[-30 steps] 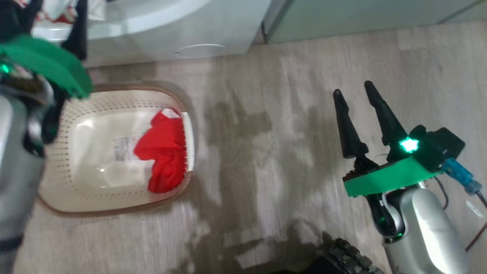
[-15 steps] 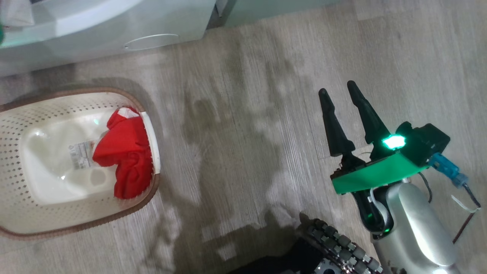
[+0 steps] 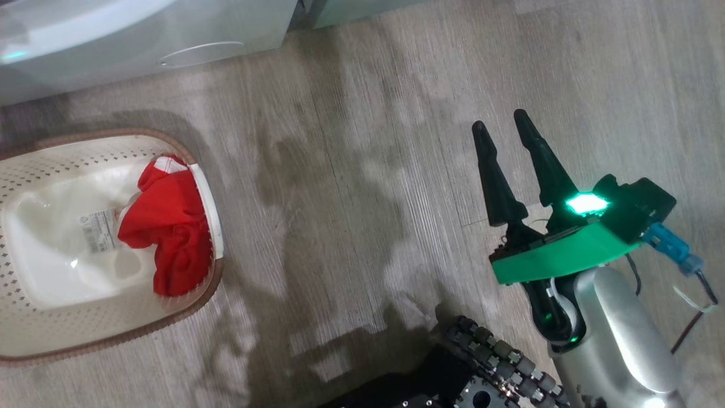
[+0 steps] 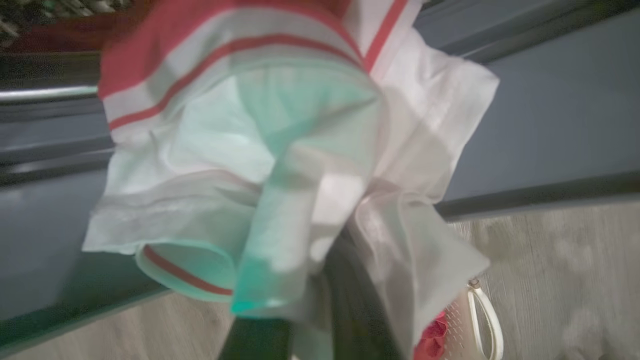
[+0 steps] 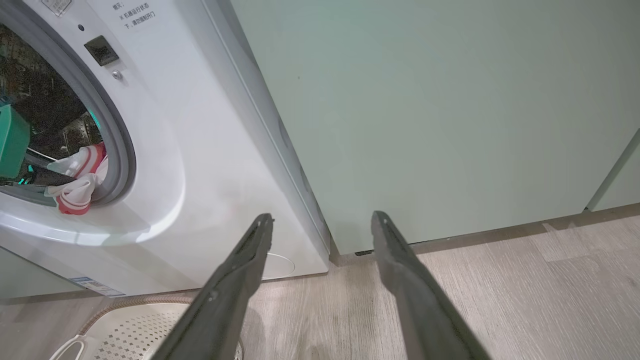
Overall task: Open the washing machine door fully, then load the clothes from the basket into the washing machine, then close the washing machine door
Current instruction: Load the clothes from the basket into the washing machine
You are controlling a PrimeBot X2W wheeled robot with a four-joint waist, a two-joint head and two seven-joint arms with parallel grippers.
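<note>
The right hand (image 3: 499, 119) is hovering over the wood floor (image 3: 368, 141), well apart from the basket (image 3: 34, 334), fingers spread and gripping nothing. One red jersey (image 3: 167, 238) is lying bunched against the basket's right wall, and the basket is getting cut off at the head view's left edge. The left hand (image 4: 305, 320) is in front of the mouth of the washing machine (image 5: 210, 150) with a striped jersey (image 4: 260, 165) draping right over its fingers, so I honestly can't tell if it's clamped on the cloth or let go. It's all pretty blurry up close
</note>
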